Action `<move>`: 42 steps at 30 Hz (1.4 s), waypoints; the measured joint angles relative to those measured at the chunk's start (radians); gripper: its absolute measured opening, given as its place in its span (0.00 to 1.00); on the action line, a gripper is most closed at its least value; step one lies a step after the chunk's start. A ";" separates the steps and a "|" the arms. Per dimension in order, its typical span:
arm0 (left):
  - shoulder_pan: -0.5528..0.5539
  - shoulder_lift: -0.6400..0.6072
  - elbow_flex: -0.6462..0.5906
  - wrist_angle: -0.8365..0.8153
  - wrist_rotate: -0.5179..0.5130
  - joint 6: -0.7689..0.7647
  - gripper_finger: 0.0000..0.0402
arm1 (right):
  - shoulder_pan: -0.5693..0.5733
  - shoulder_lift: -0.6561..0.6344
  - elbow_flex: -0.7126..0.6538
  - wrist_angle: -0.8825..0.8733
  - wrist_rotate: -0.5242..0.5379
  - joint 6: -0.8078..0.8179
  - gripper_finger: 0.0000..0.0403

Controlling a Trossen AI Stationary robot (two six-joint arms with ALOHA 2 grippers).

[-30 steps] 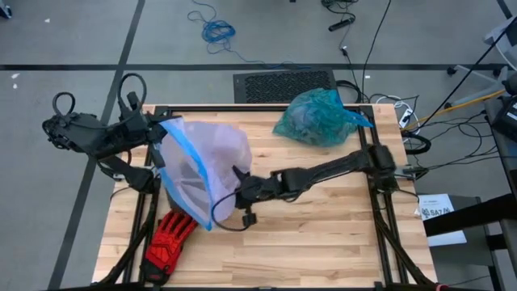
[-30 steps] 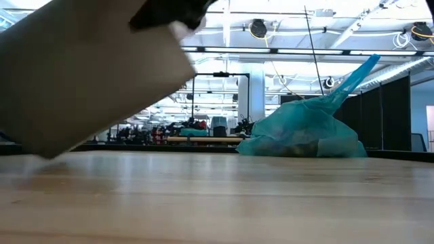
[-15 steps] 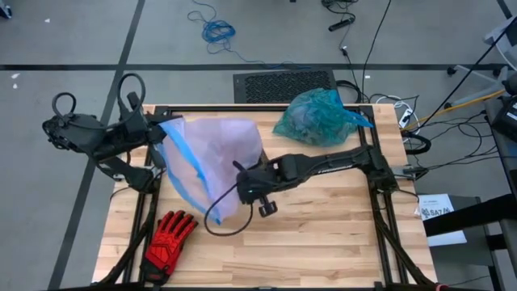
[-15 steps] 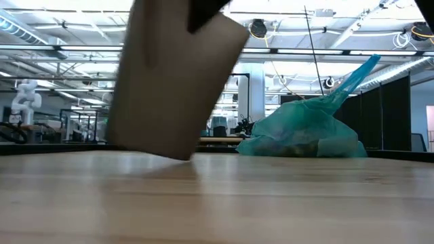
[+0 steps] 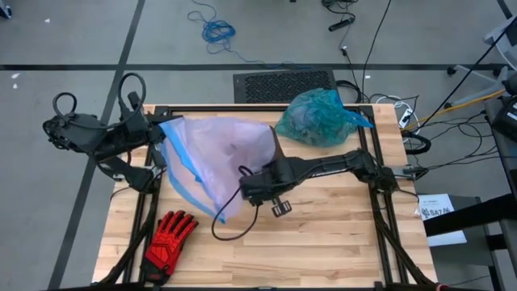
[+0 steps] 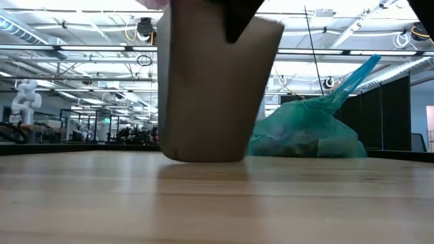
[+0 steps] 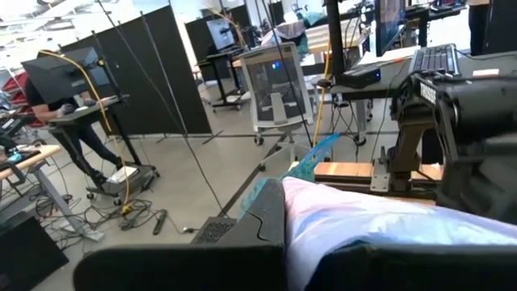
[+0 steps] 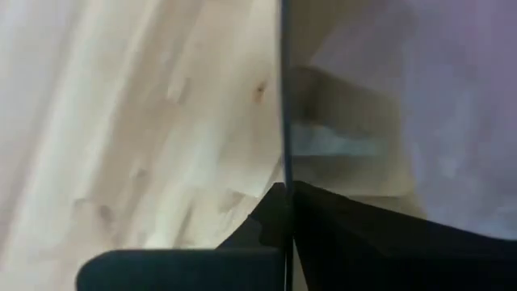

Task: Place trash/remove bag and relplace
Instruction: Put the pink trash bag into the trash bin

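Teal bag [image 5: 319,117]: knotted and bulging, lying on the worktop [image 5: 323,242] at about 1 o'clock from its middle, close to the far edge; in the low view [image 6: 308,132] it sits behind and to the right of the bin.
Trash: dim lumps show through the teal film; single pieces cannot be told apart.
Lilac bag [image 5: 222,158]: translucent with a blue rim, draped over a tan bin, at about 10 o'clock on the worktop.
Bin [image 6: 213,88]: stands nearly upright on the worktop in the low view.
Left tool [image 5: 159,133]: at the worktop's 10 o'clock corner, fingers together, pinching the lilac bag's rim.
Right tool [image 5: 257,187]: near the worktop's middle, at the bin's rim, fingers together on the bare rim, beside the lilac film.
Red glove [image 5: 167,241]: flat at about 8 o'clock, apart from both bags.
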 joint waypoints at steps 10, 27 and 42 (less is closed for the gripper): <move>0.000 0.000 0.000 0.018 0.000 0.009 0.00 | 0.002 -0.031 0.010 0.017 -0.171 0.073 0.01; 0.000 0.000 0.000 0.015 0.000 0.011 0.00 | 0.002 -0.061 0.010 0.057 -0.161 0.102 0.62; 0.000 0.000 0.000 0.019 0.000 0.026 0.00 | 0.018 -0.162 0.011 0.061 -0.288 0.179 0.36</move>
